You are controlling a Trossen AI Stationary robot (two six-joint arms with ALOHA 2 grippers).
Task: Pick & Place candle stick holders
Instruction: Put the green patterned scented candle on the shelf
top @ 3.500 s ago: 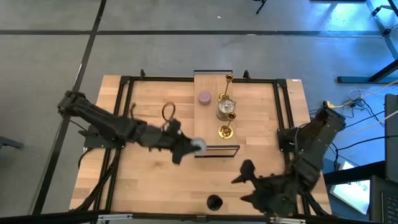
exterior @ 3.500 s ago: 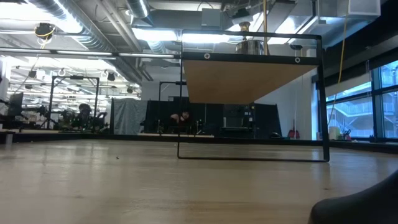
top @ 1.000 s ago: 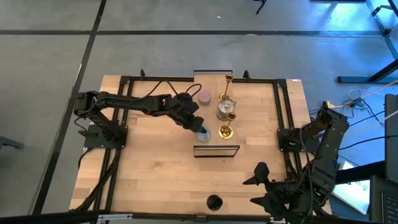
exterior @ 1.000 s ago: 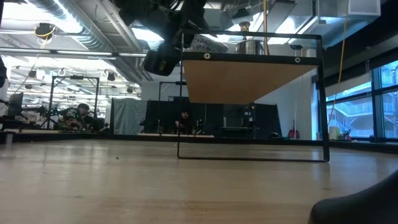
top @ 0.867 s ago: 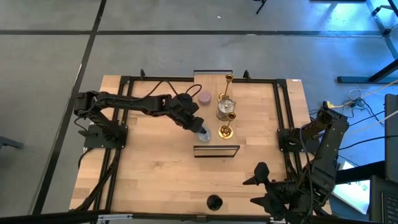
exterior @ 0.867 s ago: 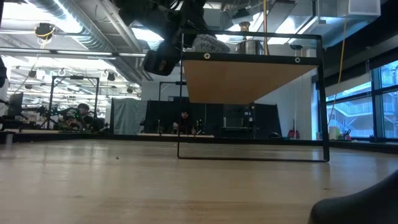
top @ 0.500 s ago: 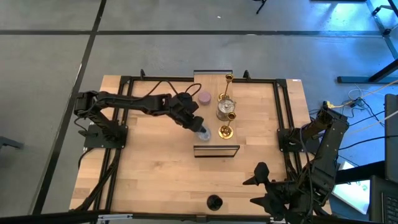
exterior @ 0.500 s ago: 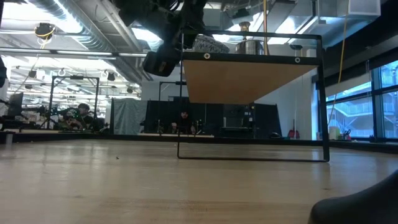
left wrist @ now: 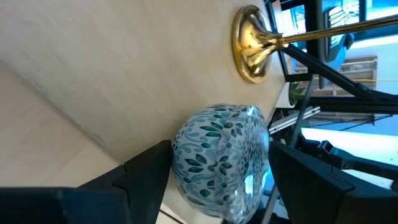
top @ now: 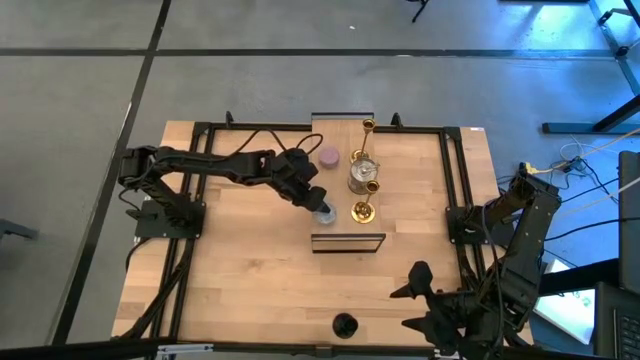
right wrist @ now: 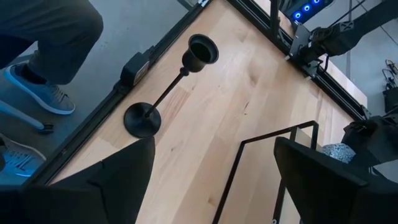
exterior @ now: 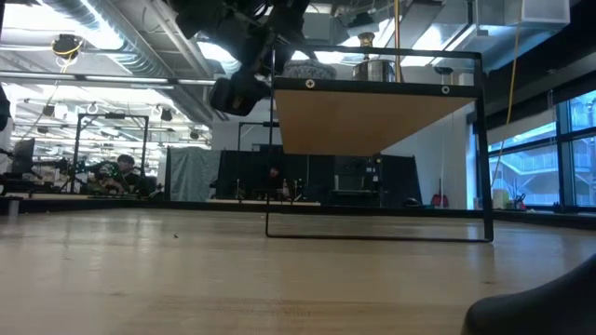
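Observation:
My left gripper (top: 322, 206) is part open around the grey-blue patterned holder (left wrist: 221, 158) at the near left part of the raised wooden shelf (top: 340, 190). The lilac-pink holder (top: 328, 156), the silver holder (top: 362, 176), the tall gold holder (top: 368, 126) and the short gold holder (top: 362, 211) stand on the shelf. The black stemmed holder (right wrist: 168, 87) stands by its round foot on the table near the front edge (top: 344, 324). My right gripper (top: 408, 300) is open and empty, to the right of it. My left gripper has the grey-blue holder's rounded side wall (left wrist: 181, 163) loose between its two fingers, one on each side. The fingers slant down from the table's left. In the low view the holder (exterior: 303, 70) sits low on the shelf top, upright.
The shelf stands on a thin black wire frame (exterior: 377, 237) with open room under it. Black rails (top: 455, 180) run along the table's sides. A person's legs and shoes (right wrist: 37, 68) show beyond the near table edge. Bare wood lies at the left and middle of the table.
My left gripper has gone well down with the grey-blue holder, which has sunk onto the shelf top. The right arm has kept still.

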